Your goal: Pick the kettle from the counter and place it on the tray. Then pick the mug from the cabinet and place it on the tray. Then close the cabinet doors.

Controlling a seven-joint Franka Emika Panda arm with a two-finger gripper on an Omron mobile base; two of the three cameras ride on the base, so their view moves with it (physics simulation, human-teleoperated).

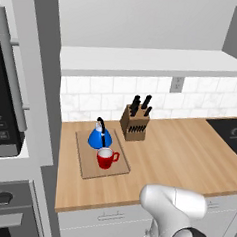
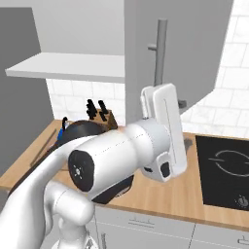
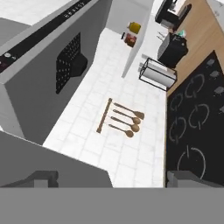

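The left base view looks forward and down from behind the arm's left at the tabletop (image 1: 188,155), with the tray (image 1: 87,166), knife block (image 1: 135,121) and tiled wall ahead, the oven column close on the left and the hob (image 1: 232,133) at the far right. The right base view faces the same tabletop from the right, with the arm's white links very near the lens; both share the knife block (image 2: 99,114), hob (image 2: 226,170) and wall. The hand view, rolled sideways, looks along the wall past a rack of wooden spoons (image 3: 122,119) and the hob (image 3: 192,127) toward far appliances.
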